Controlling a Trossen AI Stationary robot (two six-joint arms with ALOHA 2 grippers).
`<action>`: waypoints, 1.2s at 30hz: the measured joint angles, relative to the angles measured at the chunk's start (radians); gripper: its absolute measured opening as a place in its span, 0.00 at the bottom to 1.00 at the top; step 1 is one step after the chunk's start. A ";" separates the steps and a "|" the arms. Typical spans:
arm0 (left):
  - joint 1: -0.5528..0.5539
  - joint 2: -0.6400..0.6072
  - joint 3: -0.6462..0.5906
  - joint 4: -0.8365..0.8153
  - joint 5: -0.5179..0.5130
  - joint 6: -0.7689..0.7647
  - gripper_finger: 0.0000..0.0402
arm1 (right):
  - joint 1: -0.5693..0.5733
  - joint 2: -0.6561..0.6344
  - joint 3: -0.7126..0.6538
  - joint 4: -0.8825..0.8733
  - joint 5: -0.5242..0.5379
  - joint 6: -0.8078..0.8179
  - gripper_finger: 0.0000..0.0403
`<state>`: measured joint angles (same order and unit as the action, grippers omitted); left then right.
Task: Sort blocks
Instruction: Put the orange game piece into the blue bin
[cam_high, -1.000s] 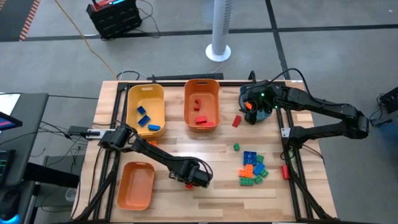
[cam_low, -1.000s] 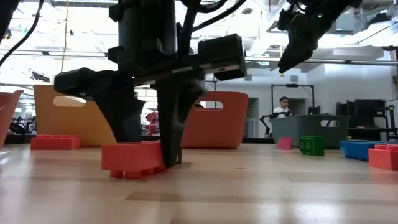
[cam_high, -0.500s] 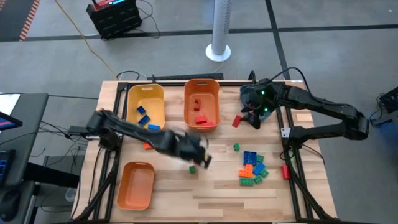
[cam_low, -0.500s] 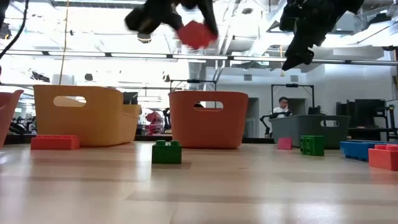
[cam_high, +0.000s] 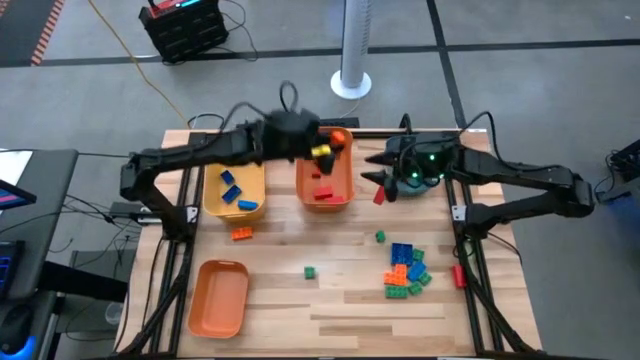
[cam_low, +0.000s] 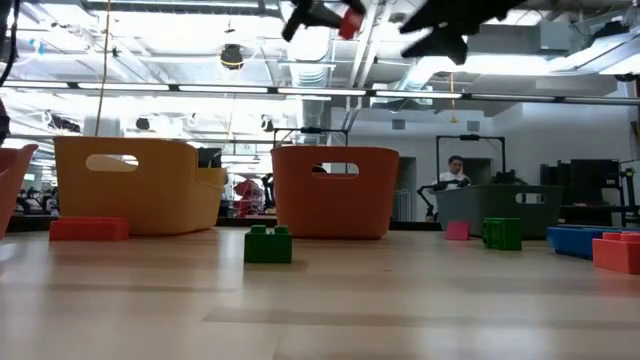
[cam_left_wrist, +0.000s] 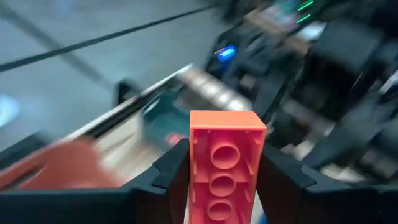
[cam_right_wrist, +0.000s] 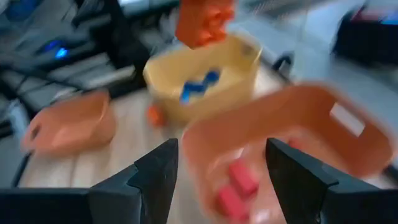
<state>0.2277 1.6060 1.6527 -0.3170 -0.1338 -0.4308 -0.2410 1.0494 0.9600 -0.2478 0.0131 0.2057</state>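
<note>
My left gripper (cam_high: 325, 150) is shut on an orange brick (cam_left_wrist: 225, 162), high above the orange-red bin (cam_high: 325, 190) at the table's far middle; the low view shows the brick (cam_low: 350, 22) well above that bin's rim. My right gripper (cam_high: 372, 172) hangs open over the far right, beside the dark teal bin (cam_high: 425, 172), with nothing between its fingers (cam_right_wrist: 155, 174). Red bricks lie in the orange-red bin and blue bricks in the yellow bin (cam_high: 234, 160). Loose blocks (cam_high: 405, 270) rest flat on the table at the near right. My left gripper pinches the orange brick by its two long sides (cam_left_wrist: 194, 168) between the two fingers. The fingers come roughly level from the table's left and lie along the brick, which sticks out past their tips. The brick's hollow underside faces the wrist, and it hangs clear above the bin.
An orange bin (cam_high: 219, 297) stands at the near left. Single blocks lie about: an orange one (cam_high: 241, 234) near the yellow bin, green ones (cam_high: 310, 271) (cam_high: 380, 236) mid-table, a red one (cam_high: 380, 195) by the orange-red bin. Bare wood lies along the near edge.
My left gripper has lifted the orange brick off the table's near middle and swung it up and toward the far edge, over the orange-red bin, tipping from pointing down to nearly level. A green block shows where it stood. My right gripper has tipped upward a little.
</note>
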 joint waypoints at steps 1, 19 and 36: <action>0.030 -0.002 0.000 0.031 0.060 0.000 0.36 | 0.016 0.004 0.000 0.037 0.050 0.004 0.63; 0.107 0.077 0.000 0.295 0.222 0.053 0.36 | 0.078 0.150 0.126 0.115 0.421 0.066 0.63; 0.027 0.083 0.000 0.316 0.041 0.135 0.36 | 0.077 0.220 0.220 0.122 0.434 -0.027 0.63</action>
<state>0.2550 1.6890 1.6527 -0.0006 -0.0929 -0.2954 -0.1637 1.2693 1.1805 -0.1262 0.4475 0.1783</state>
